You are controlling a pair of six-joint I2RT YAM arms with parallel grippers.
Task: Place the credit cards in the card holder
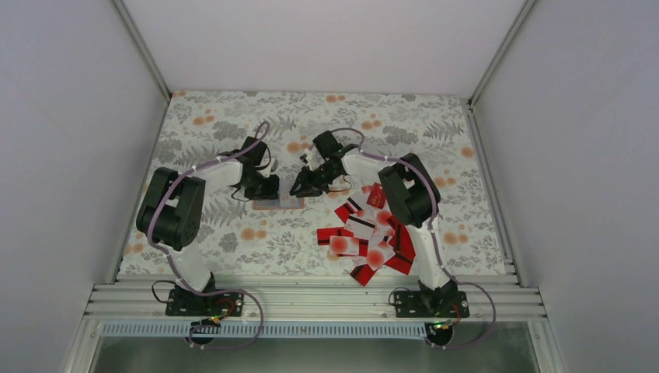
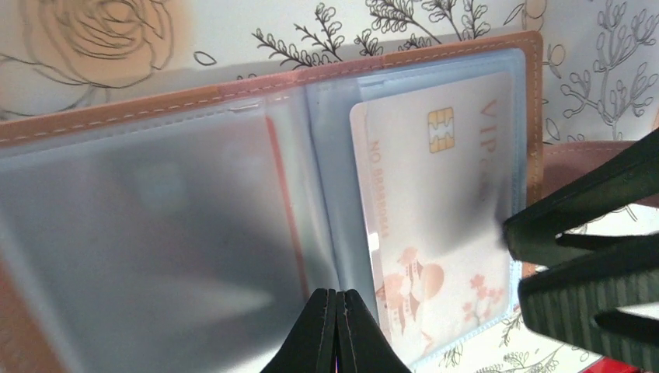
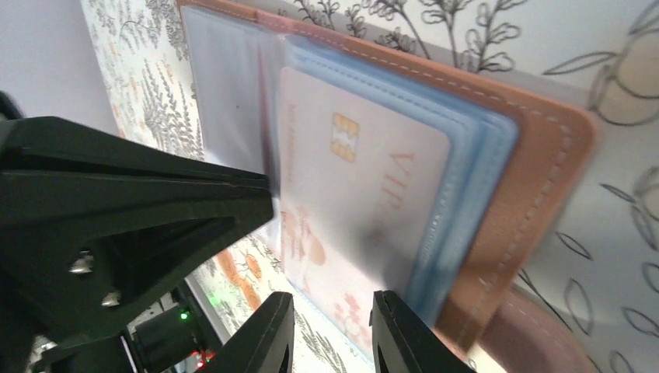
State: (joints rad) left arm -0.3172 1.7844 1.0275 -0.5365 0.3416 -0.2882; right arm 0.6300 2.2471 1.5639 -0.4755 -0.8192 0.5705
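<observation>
Loose red and white credit cards (image 1: 369, 237) lie heaped on the floral bench (image 1: 233, 124), partly hidden by the right arm. Beyond them the tan stitched card holder (image 2: 466, 48) lies open, its frosted sleeves blurring a white chip card (image 2: 435, 179). The left hand (image 2: 336, 311) is closed over the sleeves' fold. The right hand (image 3: 332, 305) is narrowly parted at the card's edge; I cannot tell whether it grips.

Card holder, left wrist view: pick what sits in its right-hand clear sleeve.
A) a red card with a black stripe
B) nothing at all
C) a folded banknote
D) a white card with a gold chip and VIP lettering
D: a white card with a gold chip and VIP lettering shows inside the open card holder.
</observation>
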